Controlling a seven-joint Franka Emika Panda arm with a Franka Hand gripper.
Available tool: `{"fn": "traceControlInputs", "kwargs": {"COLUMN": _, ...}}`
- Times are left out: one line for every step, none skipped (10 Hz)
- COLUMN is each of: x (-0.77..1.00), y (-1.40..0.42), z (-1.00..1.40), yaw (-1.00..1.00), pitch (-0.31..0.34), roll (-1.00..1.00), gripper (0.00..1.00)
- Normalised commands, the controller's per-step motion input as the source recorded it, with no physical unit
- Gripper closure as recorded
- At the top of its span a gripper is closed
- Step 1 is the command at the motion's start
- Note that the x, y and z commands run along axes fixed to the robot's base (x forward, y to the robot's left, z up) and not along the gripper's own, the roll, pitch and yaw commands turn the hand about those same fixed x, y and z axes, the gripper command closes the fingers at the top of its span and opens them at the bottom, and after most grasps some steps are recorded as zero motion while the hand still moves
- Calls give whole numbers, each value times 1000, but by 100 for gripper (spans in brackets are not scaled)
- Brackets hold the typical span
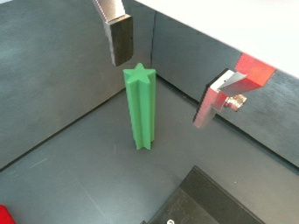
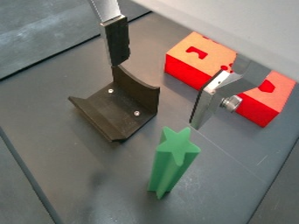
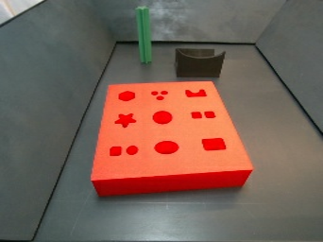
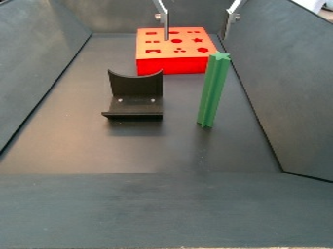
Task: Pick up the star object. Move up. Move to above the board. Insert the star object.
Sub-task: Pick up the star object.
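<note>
The star object (image 1: 142,109) is a tall green ridged peg standing upright on the dark floor, near a side wall. It shows in both wrist views (image 2: 173,162) and in both side views (image 3: 143,36) (image 4: 213,92). My gripper (image 1: 166,70) is open and empty, above the peg's star-shaped top, with one finger on each side and no contact. It also shows in a wrist view (image 2: 163,74), and its fingertips (image 4: 162,15) show in a side view. The board (image 3: 164,132) is a flat red block with shaped holes, lying apart from the peg (image 4: 176,49) (image 2: 193,61).
The fixture (image 4: 134,95), a dark L-shaped bracket, stands on the floor between the peg and the opposite wall (image 2: 117,109) (image 3: 198,61). Dark grey walls enclose the floor on all sides. The peg is close to one wall.
</note>
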Motion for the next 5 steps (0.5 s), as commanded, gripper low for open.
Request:
{"fn": "traceControlInputs", "kwargs": {"x": -94, "y": 63, "z": -414, "yaw": 43, "pitch": 147, "roll": 31, "gripper": 0}}
{"fn": "traceControlInputs", "kwargs": {"x": -166, "y": 480, "z": -597, "yaw": 29, "pitch": 110, "roll": -54, "gripper": 0}}
{"fn": "traceControlInputs", "kwargs": {"x": -449, "y": 549, "z": -769, "yaw": 146, "pitch": 107, "roll": -36, "gripper": 0}}
{"fn": "traceControlInputs", "kwargs": {"x": -617, "y": 237, "z": -860, "yaw": 0, "pitch": 46, "roll": 20, "gripper": 0}}
{"fn": "traceControlInputs", "kwargs": {"x": -23, "y": 0, "z": -86, "yaw": 0, "pitch": -43, "roll": 80, "gripper": 0}}
